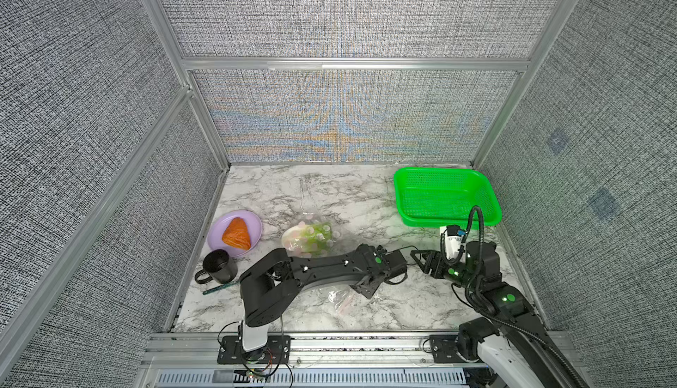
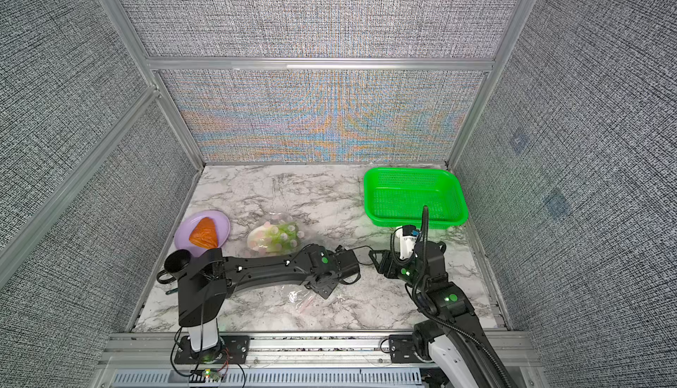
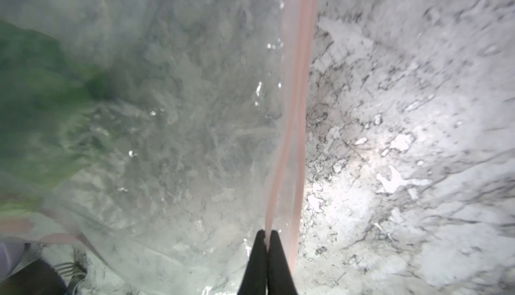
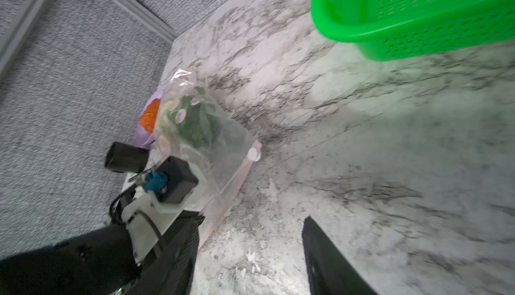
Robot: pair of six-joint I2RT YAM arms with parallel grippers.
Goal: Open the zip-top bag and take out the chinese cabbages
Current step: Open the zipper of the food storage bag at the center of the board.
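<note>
Two jobs are split between your arms. Your left gripper [image 3: 267, 238] has its jaws pinched fully together on the plastic partway along the pink zip strip [image 3: 295, 112], so the zip-top bag [image 4: 228, 146] is anchored there. Your right gripper [image 1: 421, 261] hangs just off the same side of the bag, its jaws partly apart with nothing between them.

The bag lies on the marble counter [image 1: 366, 192], left of the middle. Its strip end points toward the front edge, partly under the left arm, and its bulging end lies farther back, just beside the purple plate [image 1: 219, 228] that carries the orange wedge [image 1: 237, 239]. The chinese cabbage [image 1: 309, 237] sits inside that far end, and as far as I can judge the bag is already open at your left grip.

The step in hand looks like getting the right jaws onto the small white round piece [image 4: 254, 154] on the strip, which is probably the slider. It sits at the end of the strip away from your left grip.

- Come in low and square to the strip, so you close on the slider itself and not on loose film.
- Keep the left clamp firm, or the whole bag will slide instead of unzipping.
- Draw the slider straight along the strip's line. Pulling sideways or upward is likely to buckle the crinkly plastic and jam it.
- Mind the black mug [image 1: 217, 266] near the front left corner if the bag drags.
</note>
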